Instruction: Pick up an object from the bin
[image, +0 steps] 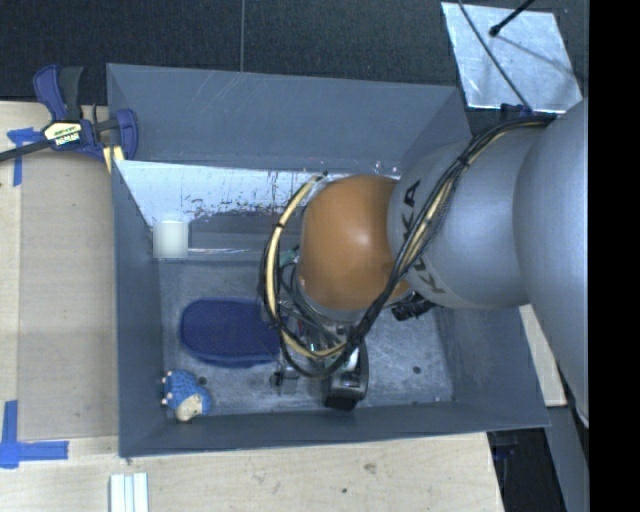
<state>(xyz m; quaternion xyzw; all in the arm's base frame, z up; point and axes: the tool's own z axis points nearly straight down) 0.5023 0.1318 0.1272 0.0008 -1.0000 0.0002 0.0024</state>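
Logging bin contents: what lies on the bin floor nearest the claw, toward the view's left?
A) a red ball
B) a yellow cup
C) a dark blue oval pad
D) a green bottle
C: the dark blue oval pad lies flat just beside the claw, on the side toward the view's left.

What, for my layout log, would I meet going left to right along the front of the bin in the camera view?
small blue and yellow toy → dark blue oval pad → claw. The white cylinder at the back sits level with the toy, so it is left out.
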